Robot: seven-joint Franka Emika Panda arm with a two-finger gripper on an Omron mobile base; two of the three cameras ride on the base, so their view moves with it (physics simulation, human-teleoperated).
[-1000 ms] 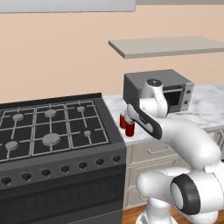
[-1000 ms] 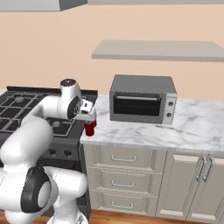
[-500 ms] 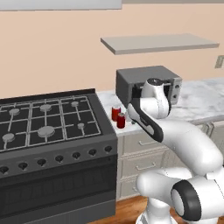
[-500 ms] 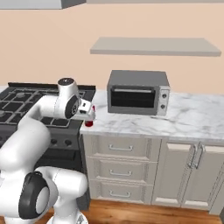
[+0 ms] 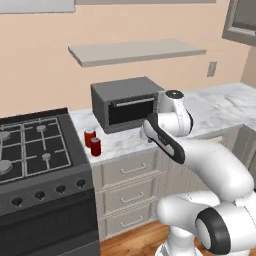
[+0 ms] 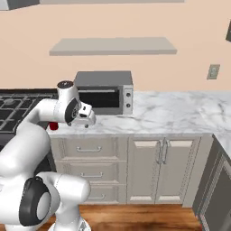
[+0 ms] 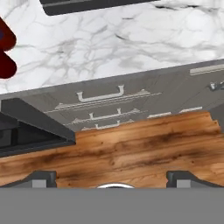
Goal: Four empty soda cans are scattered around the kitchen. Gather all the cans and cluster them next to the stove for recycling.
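Note:
Two red soda cans (image 5: 93,141) stand upright on the marble counter, close together, right beside the black stove (image 5: 35,150). The hand view catches them at its left edge as dark red shapes (image 7: 6,64). In the right base view one can (image 6: 53,126) peeks out behind the arm. My gripper (image 5: 145,133) hangs over the counter's front edge, well to the right of the cans and in front of the toaster oven. It is open with nothing between its fingertips (image 7: 42,177). From the right it shows as a white hand (image 6: 86,119).
A grey toaster oven (image 5: 127,102) sits at the back of the counter (image 6: 171,113) under a wall shelf (image 5: 135,50). Drawers (image 7: 98,94) and cabinet doors (image 6: 158,153) run below. The counter stretches bare to the right and turns a corner.
The base has turned right, so the whole scene has slid left in both base views. The gripper, earlier right at the two cans, now sits well to their right, still open.

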